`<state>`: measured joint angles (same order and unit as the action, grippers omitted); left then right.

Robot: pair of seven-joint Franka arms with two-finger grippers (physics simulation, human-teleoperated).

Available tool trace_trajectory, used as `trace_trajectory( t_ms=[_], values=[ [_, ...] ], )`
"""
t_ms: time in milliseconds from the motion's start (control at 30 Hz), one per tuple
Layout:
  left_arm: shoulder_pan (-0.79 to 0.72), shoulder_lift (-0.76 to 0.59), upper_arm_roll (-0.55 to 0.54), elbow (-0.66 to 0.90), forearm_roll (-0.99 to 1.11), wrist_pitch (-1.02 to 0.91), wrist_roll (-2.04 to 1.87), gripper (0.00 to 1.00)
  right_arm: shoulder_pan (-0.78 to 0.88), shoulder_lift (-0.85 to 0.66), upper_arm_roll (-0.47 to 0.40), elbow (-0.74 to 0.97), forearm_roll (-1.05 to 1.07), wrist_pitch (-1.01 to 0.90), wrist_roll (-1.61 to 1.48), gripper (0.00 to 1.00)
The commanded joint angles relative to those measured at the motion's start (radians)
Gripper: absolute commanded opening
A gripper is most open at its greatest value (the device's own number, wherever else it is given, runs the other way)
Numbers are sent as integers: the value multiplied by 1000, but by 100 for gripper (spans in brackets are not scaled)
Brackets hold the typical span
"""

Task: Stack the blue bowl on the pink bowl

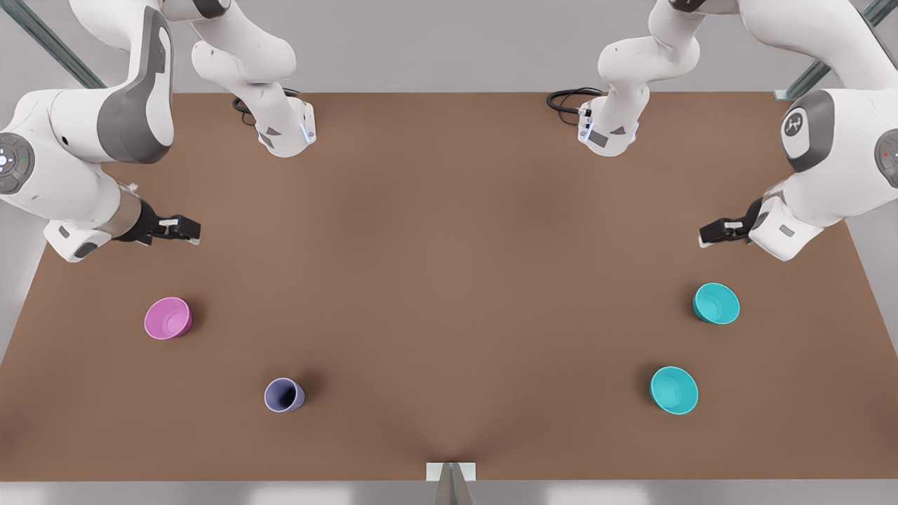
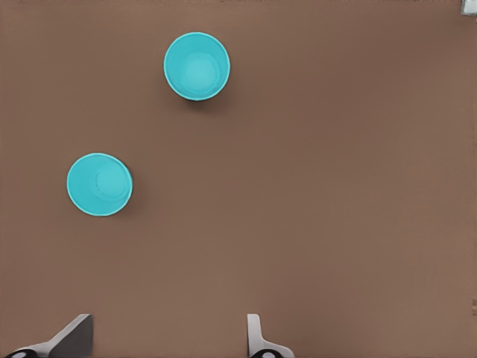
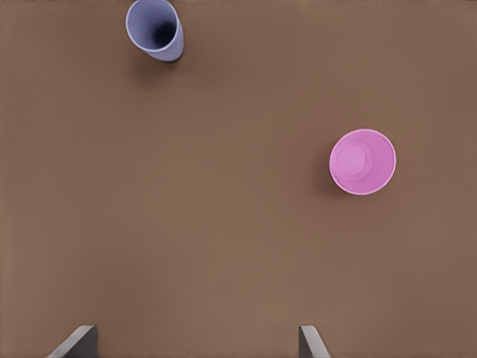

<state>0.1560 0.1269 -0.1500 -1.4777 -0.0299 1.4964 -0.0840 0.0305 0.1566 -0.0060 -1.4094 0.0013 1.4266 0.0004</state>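
The pink bowl [image 1: 168,318] [image 3: 363,162] stands upright on the brown table at the front view's left. Two look-alike teal bowls stand at the front view's right, one farther back [image 1: 716,303] [image 2: 99,184] and one nearer the front edge [image 1: 673,390] [image 2: 197,66]. I cannot tell which of them is the blue bowl. My left gripper [image 1: 704,235] [image 2: 165,343] hovers open above the table behind the teal bowls, holding nothing. My right gripper [image 1: 193,230] [image 3: 194,343] hovers open behind the pink bowl, also holding nothing.
A smaller periwinkle cup [image 1: 284,395] [image 3: 154,30] stands near the front edge, to the right of the pink bowl in the front view. The arm bases [image 1: 284,130] [image 1: 607,133] sit at the back edge. A wide stretch of bare table [image 1: 449,280] separates the two sides.
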Motion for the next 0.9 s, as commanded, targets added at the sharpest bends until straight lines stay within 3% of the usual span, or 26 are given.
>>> trace_trajectory(
  t_ms=[0,133,233,333,533,700,867],
  values=[
    [2,0,0,0,-1,24,-13,100,0,1,0,1,0,15,-5,100],
    [2,0,-2,0,-1,21,-14,100,-59,64,-6,-13,-7,8,-46,100],
    [-12,2,-5,-1,-5,8,-14,100,-299,351,-6,67,-14,155,-85,100],
    [2,26,-3,-4,-22,13,-11,100,-389,512,1,141,28,294,-177,100],
    [0,71,-5,-9,-24,10,-11,100,-417,604,3,155,54,482,-178,100],
    [-3,79,-5,-9,-24,11,-11,100,-457,686,3,147,109,489,-177,100],
    [-4,112,-5,-13,2,19,15,100,-482,670,5,72,123,482,-227,100]
  ],
)
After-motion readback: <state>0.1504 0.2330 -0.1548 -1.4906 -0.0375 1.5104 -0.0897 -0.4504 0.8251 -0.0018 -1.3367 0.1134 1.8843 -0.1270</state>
